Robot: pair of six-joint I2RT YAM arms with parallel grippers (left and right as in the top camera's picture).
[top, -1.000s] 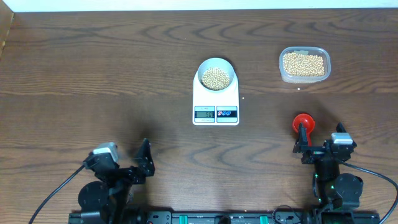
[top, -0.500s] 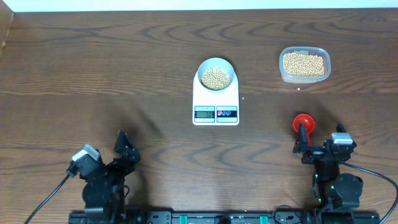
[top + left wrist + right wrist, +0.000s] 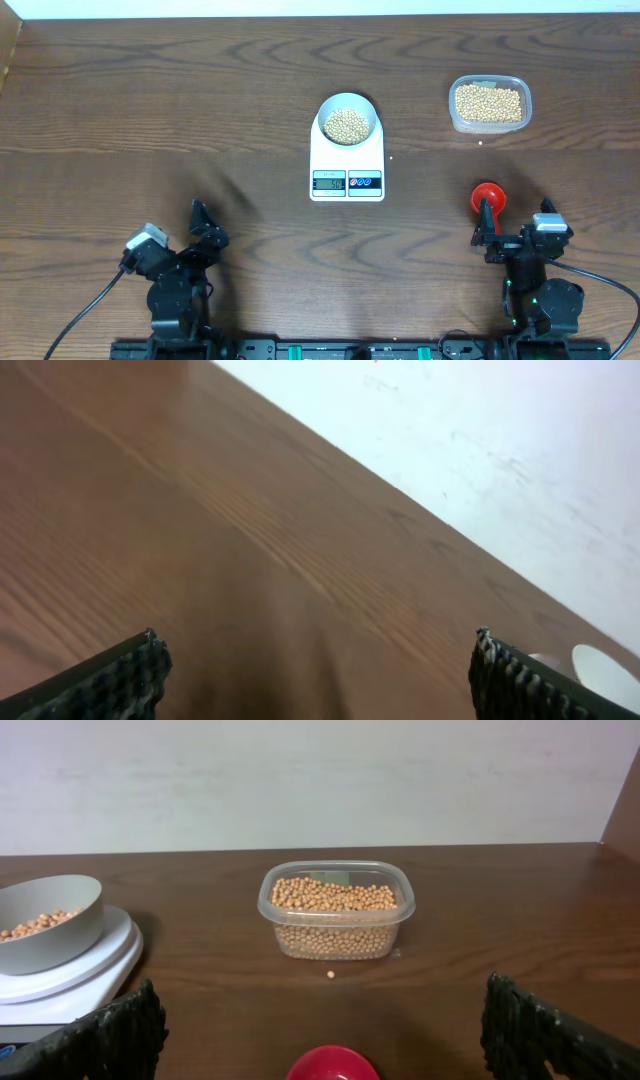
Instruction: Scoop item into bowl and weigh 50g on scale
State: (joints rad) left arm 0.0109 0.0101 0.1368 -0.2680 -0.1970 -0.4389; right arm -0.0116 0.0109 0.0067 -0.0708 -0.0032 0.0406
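Note:
The pale bowl [image 3: 348, 122] holds tan beans [image 3: 347, 125] and stands on the white scale [image 3: 347, 172] at the table's middle; both show at the left of the right wrist view, the bowl [image 3: 45, 925] on the scale [image 3: 70, 985]. The display is too small to read. My left gripper [image 3: 207, 228] is open and empty at the front left, over bare table [image 3: 320, 680]. My right gripper [image 3: 497, 237] is open and empty at the front right [image 3: 322, 995], just in front of a red scoop [image 3: 488, 197] that lies on the table [image 3: 333, 1063].
A clear plastic tub [image 3: 489, 104] full of beans stands at the back right, straight ahead in the right wrist view [image 3: 336, 910]. One loose bean [image 3: 480, 142] lies in front of it [image 3: 330, 974]. A white wall runs along the table's far edge.
My left arm has swung left and turned, its gripper now further left and a little further from the front edge. The right arm, scoop, bowl and scale have not moved.

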